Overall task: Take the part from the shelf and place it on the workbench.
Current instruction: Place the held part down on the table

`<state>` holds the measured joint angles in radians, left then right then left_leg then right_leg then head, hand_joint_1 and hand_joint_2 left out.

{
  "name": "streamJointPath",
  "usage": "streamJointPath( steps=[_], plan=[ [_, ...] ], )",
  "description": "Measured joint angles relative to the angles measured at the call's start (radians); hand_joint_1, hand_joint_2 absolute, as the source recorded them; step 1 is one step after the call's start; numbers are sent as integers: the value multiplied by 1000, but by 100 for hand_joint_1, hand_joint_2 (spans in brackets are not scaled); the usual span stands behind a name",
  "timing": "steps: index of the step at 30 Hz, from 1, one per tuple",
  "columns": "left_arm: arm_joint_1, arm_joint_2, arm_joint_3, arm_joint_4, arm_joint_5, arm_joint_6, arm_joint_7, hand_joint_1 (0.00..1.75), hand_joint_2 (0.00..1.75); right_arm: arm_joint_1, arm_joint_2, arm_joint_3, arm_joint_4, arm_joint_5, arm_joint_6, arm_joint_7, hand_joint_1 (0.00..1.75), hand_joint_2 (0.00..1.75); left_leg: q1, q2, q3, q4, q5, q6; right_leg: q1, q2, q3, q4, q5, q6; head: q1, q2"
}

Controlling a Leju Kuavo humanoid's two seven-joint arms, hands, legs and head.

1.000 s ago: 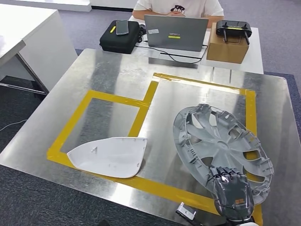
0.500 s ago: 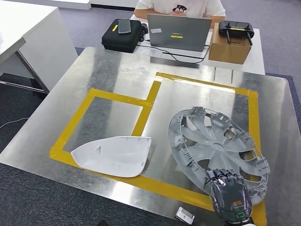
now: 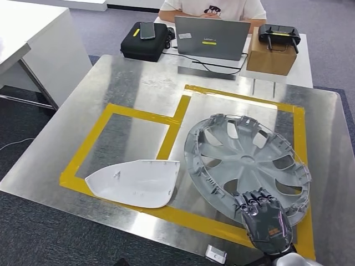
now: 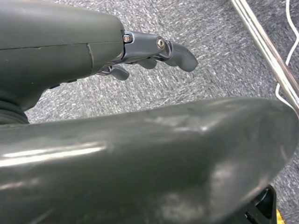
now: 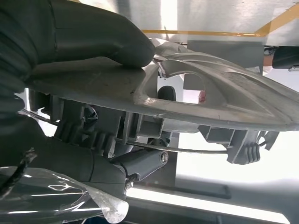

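Observation:
A grey plastic wheel cover [image 3: 247,163], inner side up, lies low over the right taped rectangle of the metal workbench [image 3: 138,88]. My right hand [image 3: 263,221] grips its near rim, thumb on one face and fingers on the other. The right wrist view shows that thumb [image 5: 102,39] pressed on the wheel cover [image 5: 218,102], with the dark fingers [image 5: 137,161] beneath the ribbed rim. My left hand [image 4: 151,49] hangs over grey carpet with nothing in it, fingers loosely extended.
A white curved panel [image 3: 133,183] lies on the yellow tape [image 3: 167,138] at the left rectangle's near edge. Behind the bench a person sits at a laptop [image 3: 211,37], flanked by a black case [image 3: 144,41] and a cardboard box [image 3: 268,55]. A white desk [image 3: 37,50] stands at left.
My right hand has carried the wheel cover leftward and tilted it down flatter toward the bench. The camera view shifted slightly.

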<state>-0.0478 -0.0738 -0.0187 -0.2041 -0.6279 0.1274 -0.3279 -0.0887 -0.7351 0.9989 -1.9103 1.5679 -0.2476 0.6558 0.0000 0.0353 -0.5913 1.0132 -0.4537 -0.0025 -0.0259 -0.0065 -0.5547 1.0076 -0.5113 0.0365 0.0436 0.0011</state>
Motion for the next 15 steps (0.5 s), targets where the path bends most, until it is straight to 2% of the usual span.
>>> streamJointPath(
  steps=[13, 15],
  plan=[
    [0, 1, 0, 0, 1, -23, -2, 0, 0, -16, -8, 46, 4, 0, 0, 0, 175, 175, 0, 0, -1, 0, 0, 0, 0, 0, -1, 0, 0, 0, 0, 0],
    [2, -2, 0, 0, 6, -22, -4, 0, 87, -16, -8, 52, 6, 0, 0, 0, 87, 87, 0, 0, -1, 0, 0, 0, 0, 0, -1, 0, 0, 0, 0, 0]
  ],
)
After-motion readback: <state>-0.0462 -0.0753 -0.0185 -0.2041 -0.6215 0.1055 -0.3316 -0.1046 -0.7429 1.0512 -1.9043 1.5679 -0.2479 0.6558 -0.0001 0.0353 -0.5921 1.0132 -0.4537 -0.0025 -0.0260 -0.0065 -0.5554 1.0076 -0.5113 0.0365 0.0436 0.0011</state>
